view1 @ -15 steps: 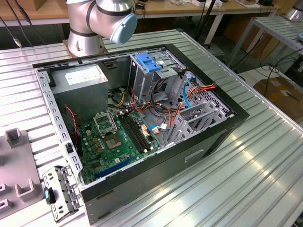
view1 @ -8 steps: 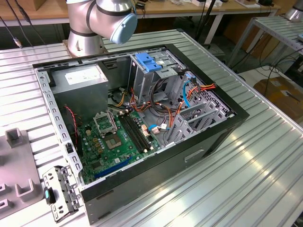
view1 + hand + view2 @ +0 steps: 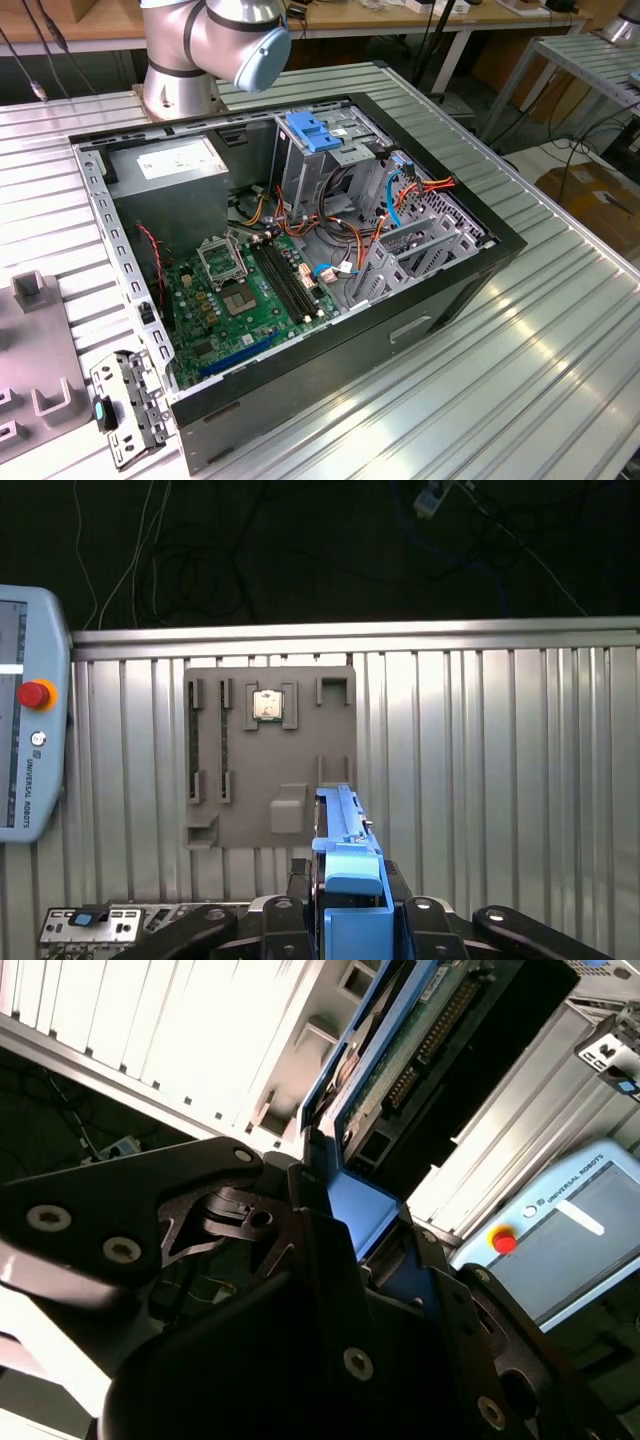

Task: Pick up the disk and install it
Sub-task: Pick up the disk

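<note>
In both wrist views my gripper point(image 3: 346, 885) is shut on the disk point(image 3: 340, 825), which I hold edge-on by its blue plastic rails. The second wrist view shows the disk's point(image 3: 430, 1030) green circuit board and connector row sticking out past the black fingers point(image 3: 300, 1210), with the gripper point(image 3: 350, 1225) clamped on a blue rail. The disk hangs above the ribbed metal table point(image 3: 500, 760), apart from it. In the exterior view the open computer case point(image 3: 470, 270) lies on the table, with a blue caddy point(image 3: 313, 131) on top of its drive cage.
A grey fixture plate point(image 3: 270, 755) carrying a small square chip point(image 3: 268, 705) lies on the table under the gripper. A pendant with a red button point(image 3: 30, 740) rests beside it. A loose metal bracket point(image 3: 125, 405) lies by the case. The arm's base point(image 3: 180, 60) stands behind the case.
</note>
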`<state>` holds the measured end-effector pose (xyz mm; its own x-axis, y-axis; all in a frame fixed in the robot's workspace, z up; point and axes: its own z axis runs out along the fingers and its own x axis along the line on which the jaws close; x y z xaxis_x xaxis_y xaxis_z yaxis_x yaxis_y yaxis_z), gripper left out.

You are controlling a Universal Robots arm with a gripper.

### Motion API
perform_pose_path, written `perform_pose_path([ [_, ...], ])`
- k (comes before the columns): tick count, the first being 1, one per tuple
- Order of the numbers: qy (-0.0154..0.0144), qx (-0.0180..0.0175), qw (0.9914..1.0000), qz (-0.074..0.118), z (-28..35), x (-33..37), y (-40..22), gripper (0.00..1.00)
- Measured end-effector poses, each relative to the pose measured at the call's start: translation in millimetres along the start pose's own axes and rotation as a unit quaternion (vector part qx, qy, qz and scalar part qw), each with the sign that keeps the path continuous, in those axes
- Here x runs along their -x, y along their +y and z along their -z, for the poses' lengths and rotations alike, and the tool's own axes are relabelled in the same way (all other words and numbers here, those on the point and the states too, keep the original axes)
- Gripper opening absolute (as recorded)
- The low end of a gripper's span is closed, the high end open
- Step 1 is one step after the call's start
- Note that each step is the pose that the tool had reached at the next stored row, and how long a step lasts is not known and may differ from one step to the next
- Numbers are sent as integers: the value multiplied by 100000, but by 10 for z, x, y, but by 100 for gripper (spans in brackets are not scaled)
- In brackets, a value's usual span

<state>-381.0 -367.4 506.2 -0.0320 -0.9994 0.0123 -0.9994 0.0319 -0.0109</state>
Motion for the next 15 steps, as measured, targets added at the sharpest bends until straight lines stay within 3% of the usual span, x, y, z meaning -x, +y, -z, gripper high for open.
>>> perform_pose_path([
  [9,22,1,100000,2,-9,-102,-66,37],
  [15,46,3,100000,2,-12,-113,-151,37],
])
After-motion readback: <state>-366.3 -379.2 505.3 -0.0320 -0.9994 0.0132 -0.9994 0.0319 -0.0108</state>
